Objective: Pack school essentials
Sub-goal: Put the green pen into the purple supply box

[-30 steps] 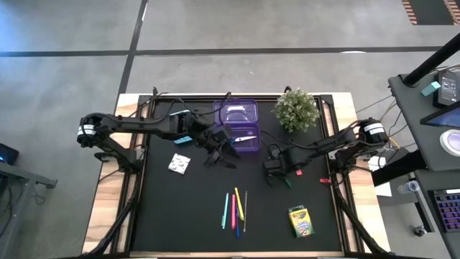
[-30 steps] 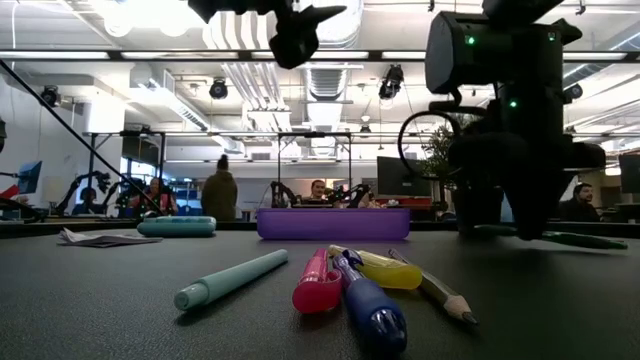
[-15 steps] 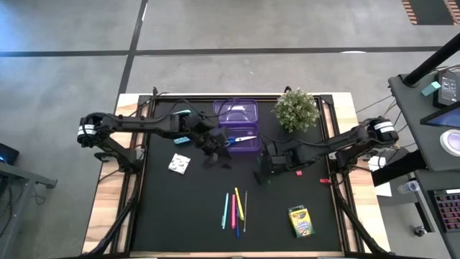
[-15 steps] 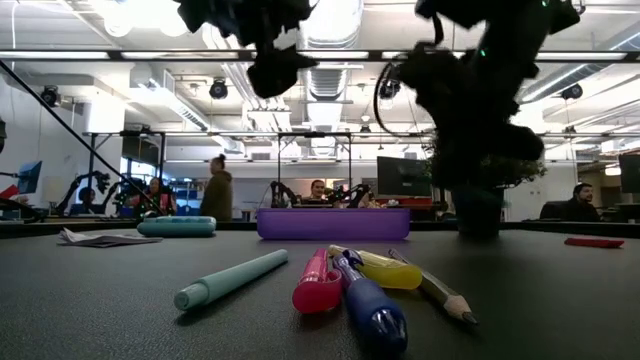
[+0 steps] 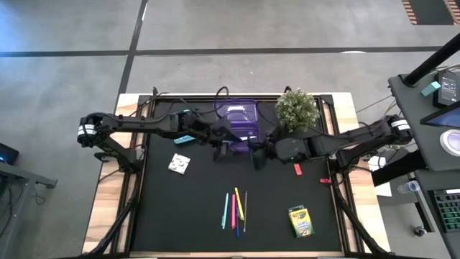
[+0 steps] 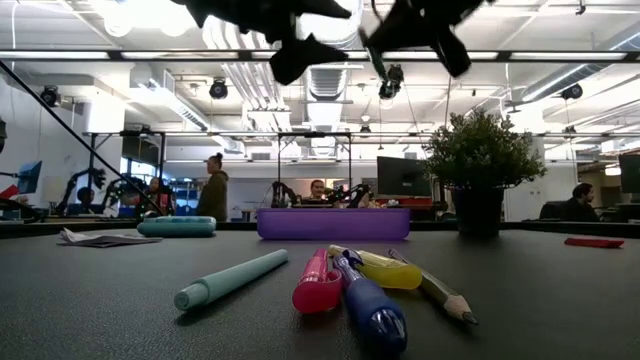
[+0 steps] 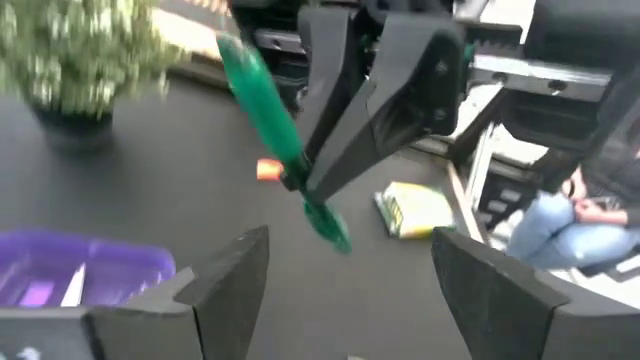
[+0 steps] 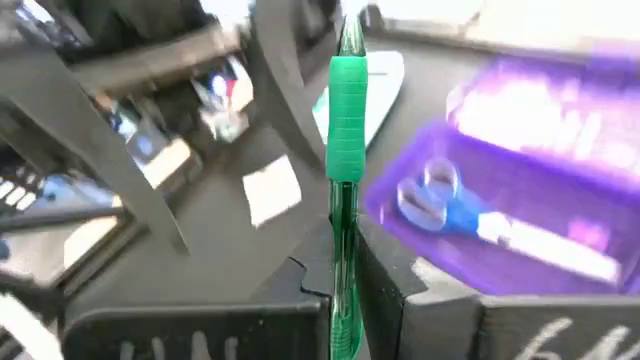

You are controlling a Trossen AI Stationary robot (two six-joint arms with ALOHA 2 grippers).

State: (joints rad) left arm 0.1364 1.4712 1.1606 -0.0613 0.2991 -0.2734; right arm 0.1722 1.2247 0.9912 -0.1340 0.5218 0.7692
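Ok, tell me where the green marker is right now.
The green marker is pinched in the right gripper, held above the table mid-way across in the high view, beside the purple plastic box and facing the left gripper.

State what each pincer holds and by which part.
The right pincer grips a green plastic pen near its lower end. The left pincer is open and holds nothing.

The floor is grey with dark lines. Bright lights and pipes hang from the ceiling. People sit at desks far back.
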